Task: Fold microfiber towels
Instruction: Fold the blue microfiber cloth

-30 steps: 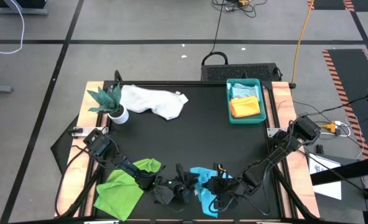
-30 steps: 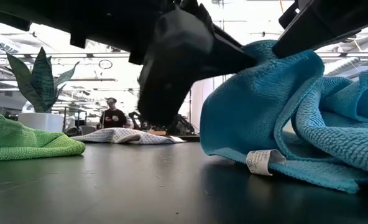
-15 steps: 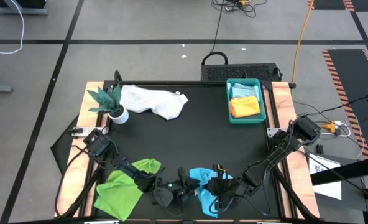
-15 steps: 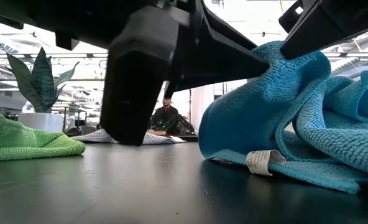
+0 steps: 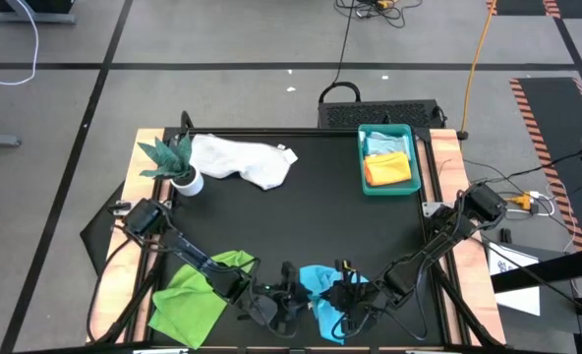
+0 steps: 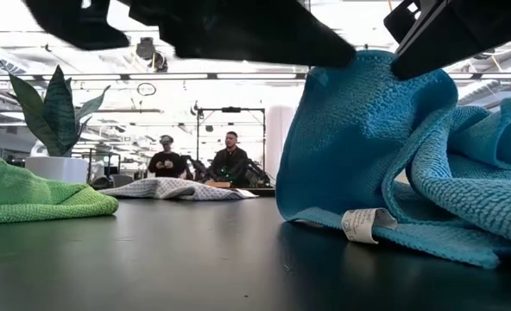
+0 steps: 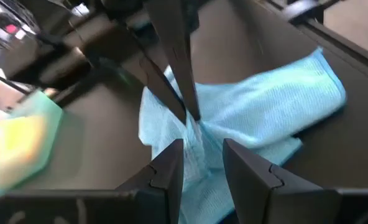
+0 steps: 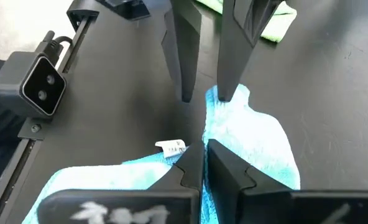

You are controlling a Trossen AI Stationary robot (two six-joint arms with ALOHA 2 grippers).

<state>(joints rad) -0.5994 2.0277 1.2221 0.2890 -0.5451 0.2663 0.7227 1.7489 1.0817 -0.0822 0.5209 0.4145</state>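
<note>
Turquoise-blue towel (image 5: 322,287), at the near edge of the table (image 5: 320,197), is the one being worked: it stands bunched in a crumpled peak, not yet folded. The right gripper (image 8: 202,163) pinches a raised ridge of it with fingers nearly together, while the left gripper (image 7: 199,163) sits just beside the same ridge, its fingers a narrow gap apart on either side of the cloth; whether it truly grips I cannot tell. A small white care tag (image 6: 359,224) hangs from the towel's hem; its print is too small to read. Just beside, toward the left arm, the lime green towel (image 5: 198,295) lies loosely doubled over. Farther off, the white-grey towel (image 5: 242,160) sprawls unfolded near the plant (image 5: 171,157). At the far right, the orange towel (image 5: 389,169) and pale blue towel (image 5: 383,146) rest in the teal tray (image 5: 363,162), seemingly finished. Judged so, about two are done, three remain. No brand shows anywhere.
</note>
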